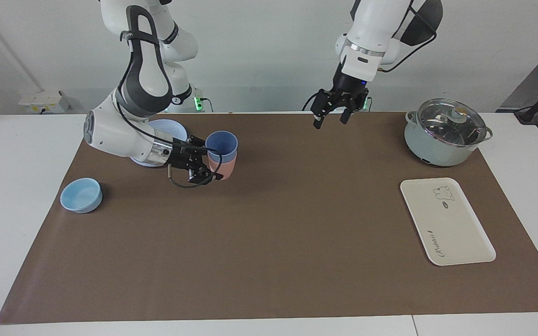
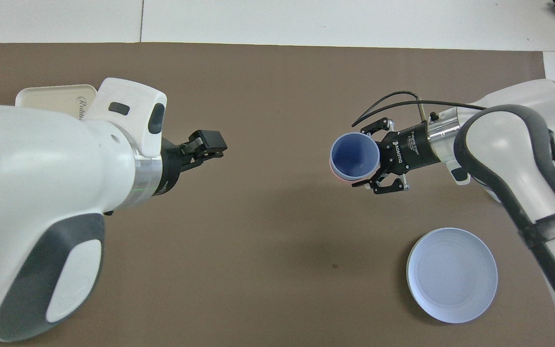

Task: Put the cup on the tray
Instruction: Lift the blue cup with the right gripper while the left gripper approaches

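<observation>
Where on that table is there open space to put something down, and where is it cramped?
The tray is bare, and brown mat lies open between it and the light-blue bowl. It is crowded toward the right arm's end: right tool shut on the stacked blue cup and pink cup, by the plate.

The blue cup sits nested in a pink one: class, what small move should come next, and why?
Probably lift the cup straight up out of the pink cup: the right gripper is shut on the stack, while the tray lies at the left arm's end of the table.
</observation>
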You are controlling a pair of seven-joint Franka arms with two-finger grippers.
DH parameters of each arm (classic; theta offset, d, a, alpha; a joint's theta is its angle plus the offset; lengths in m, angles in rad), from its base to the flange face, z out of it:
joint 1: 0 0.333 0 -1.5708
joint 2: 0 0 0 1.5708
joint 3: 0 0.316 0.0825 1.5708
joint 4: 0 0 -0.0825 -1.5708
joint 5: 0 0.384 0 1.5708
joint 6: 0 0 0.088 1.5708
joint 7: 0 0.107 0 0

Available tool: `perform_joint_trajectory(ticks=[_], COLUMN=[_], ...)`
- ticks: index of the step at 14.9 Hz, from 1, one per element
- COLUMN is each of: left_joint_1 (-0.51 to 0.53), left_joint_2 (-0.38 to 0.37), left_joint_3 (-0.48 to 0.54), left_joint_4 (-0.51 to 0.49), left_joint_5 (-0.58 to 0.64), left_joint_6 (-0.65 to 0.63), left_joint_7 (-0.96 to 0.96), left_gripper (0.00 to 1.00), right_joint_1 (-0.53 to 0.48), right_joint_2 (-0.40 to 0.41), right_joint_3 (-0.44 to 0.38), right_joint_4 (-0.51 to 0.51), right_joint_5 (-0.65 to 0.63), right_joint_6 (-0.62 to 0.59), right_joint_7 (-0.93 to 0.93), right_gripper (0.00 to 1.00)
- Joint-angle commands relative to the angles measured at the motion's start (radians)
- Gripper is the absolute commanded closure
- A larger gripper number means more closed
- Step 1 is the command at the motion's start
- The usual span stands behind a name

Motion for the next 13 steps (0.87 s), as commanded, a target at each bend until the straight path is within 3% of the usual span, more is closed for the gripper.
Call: perform_joint_trajectory(ticks=[1,4,13], left_joint_1=[-0.077,-0.145,-0.200], left_joint_2=[-0.004,0.023,0.150], left_joint_3=[0.018,0.018,0.018], left_joint_4=[-0.005,-0.005,0.013], left_joint_5=[-0.017,-0.014,-0.003], left_joint_6=[0.065,0.106,0.269], left_joint_7=[-0.120,-0.186,-0.280], left_gripper=[0.00,0.00,0.00], right_joint_1=[0.072,0.112,0.135], right_joint_2=[-0.034,-0.034,-0.032], right_joint_3=[-0.001,0.001,0.001], right_joint_4=[-0.026,-0.023,-0.020], right_joint_5=[-0.011,-0.011,-0.011], right_joint_6=[0.087,0.129,0.173], right_joint_7=[0.074,0.130,0.167], right_gripper=[1.00,1.00,1.00])
